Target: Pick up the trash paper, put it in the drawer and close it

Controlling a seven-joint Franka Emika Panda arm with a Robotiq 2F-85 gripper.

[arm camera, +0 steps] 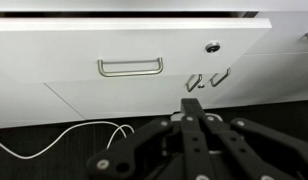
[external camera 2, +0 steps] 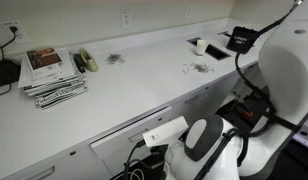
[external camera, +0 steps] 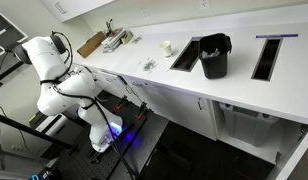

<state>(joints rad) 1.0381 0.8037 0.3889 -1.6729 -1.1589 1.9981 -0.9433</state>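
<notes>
black bin [external camera: 215, 56] on the counter [external camera: 244, 92], well above the gripper [arm camera: 191, 100] | magazine stack [external camera 2: 52, 72] and brown board [external camera: 91, 44] up there too | white cable [arm camera: 64, 140] low beside the gripper

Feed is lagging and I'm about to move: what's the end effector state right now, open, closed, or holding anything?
End effector: closed, fingertips together, and nothing seen held between them in the wrist view.

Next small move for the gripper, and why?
Probably shift the gripper toward the handle and ease in to grasp it: in the wrist view it faces the drawer front, with the handle above and off to the side, not yet gripped.
</notes>
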